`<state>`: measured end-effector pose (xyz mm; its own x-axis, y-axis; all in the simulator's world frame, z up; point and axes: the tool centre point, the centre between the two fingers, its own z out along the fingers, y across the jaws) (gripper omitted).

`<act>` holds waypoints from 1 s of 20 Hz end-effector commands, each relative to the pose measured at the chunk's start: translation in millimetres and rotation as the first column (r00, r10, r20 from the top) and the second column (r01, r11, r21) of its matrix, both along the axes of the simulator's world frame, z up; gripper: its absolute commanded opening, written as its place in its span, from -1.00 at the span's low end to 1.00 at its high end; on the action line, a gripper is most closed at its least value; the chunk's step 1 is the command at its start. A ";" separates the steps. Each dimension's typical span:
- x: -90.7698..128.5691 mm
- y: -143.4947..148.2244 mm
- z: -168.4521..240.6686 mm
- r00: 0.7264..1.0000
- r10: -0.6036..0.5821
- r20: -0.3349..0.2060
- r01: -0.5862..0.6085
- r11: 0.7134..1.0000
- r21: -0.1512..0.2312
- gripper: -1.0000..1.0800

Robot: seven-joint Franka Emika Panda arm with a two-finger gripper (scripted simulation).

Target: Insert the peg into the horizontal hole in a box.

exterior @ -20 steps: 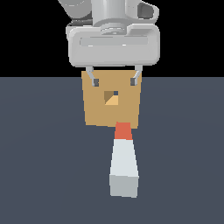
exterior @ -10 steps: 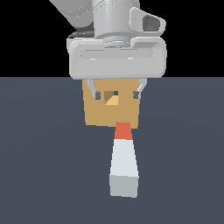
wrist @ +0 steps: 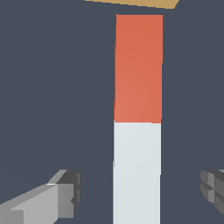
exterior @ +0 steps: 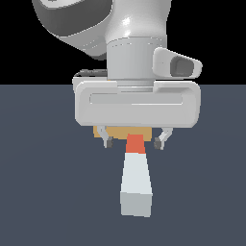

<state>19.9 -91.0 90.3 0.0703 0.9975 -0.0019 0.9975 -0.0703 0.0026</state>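
Observation:
The peg [exterior: 136, 178] lies flat on the dark floor, pale grey-white with its red-orange end [exterior: 136, 143] pointing toward the box. Only a thin tan strip of the box [exterior: 127, 131] shows under the gripper's body; its hole is hidden. My gripper [exterior: 134, 142] hangs open above the peg's red end, one fingertip on each side of the bar, touching nothing. In the wrist view the peg [wrist: 137, 131] runs between the two fingers [wrist: 65, 194], with a wide gap on either side and a sliver of the box [wrist: 140, 3] beyond it.
The floor [exterior: 43, 182] is a flat dark grey-blue surface. The arm's large white wrist body [exterior: 137, 103] blocks most of the box in the exterior view.
The gripper has come down and toward the camera, from level with the box's face to straddling the peg's red end. It stays open. Peg and box have not moved.

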 end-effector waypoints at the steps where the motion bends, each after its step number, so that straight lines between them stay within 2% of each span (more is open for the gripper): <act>1: 2.1 -7.9 -9.6 1.000 -0.007 -0.001 0.007 1.000 0.001 0.92; 12: 3.1 -14.3 -22.3 1.000 -0.014 -0.003 0.015 1.000 0.002 0.92; 20: 2.7 -14.4 -58.7 1.000 -0.015 -0.003 0.015 1.000 0.002 0.92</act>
<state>22.6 -105.4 38.6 0.0849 0.9964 -0.0002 0.9964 -0.0849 -0.0008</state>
